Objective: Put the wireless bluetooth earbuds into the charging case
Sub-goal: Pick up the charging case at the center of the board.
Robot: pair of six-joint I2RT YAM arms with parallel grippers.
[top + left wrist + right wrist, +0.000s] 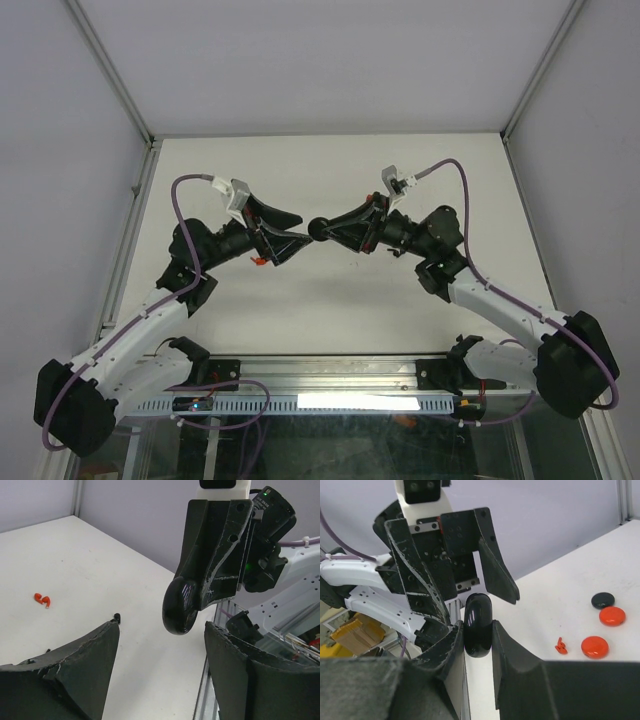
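My right gripper is shut on the charging case, a glossy black closed oval, and holds it above the table's middle. My left gripper is open and faces the case, its fingers on either side of the case and just short of it, not touching. A pair of red earbuds lies on the table to the left. One shows in the right wrist view. A tiny black earbud lies by my left finger. The other black earbud is mostly hidden by that finger.
A round black disc and two round red discs lie on the white table near the red earbud. Grey walls enclose the table. A metal rail runs along the near edge.
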